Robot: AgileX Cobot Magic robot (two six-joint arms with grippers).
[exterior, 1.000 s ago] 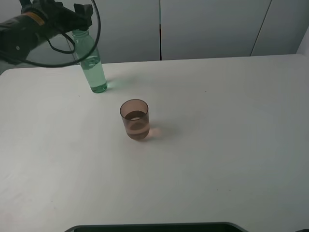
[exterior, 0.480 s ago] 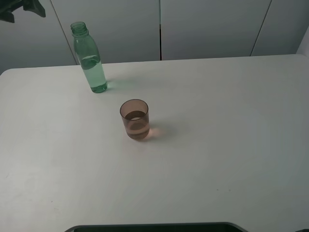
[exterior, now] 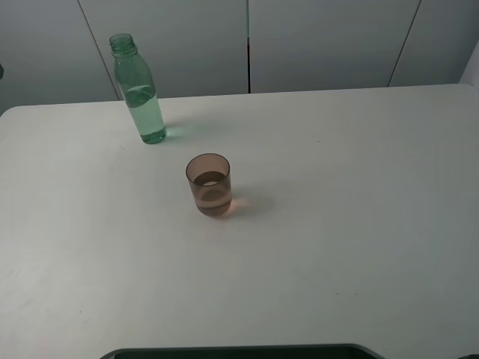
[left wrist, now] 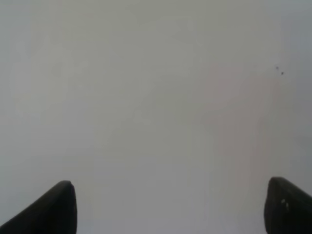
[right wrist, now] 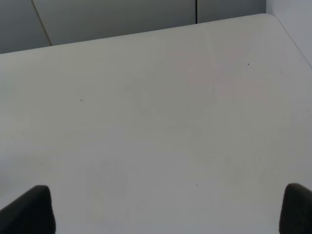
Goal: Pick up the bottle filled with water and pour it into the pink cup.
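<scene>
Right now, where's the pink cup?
In the exterior high view, the pink cup stands upright left of the table's centre, nearer the camera than the bottle.

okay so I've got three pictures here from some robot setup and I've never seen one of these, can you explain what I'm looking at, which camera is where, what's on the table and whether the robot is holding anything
This is a robot with two arms, each ending in a gripper with two jaws. One picture comes from a camera mounted high, looking down on a white table. The other two come from small cameras on the arms' wrists.

On the table, the high view shows a tall green-tinted bottle, upright, uncapped and partly filled with water. Nearer the camera and standing apart from it is a small pink cup that appears to have some liquid in it.

Neither arm shows in the high view. Each wrist view shows bare pale surface and two dark jaw tips at its corners: the left gripper and the right gripper. Both sets of jaws stand wide apart with nothing between them, so nothing is held.
</scene>
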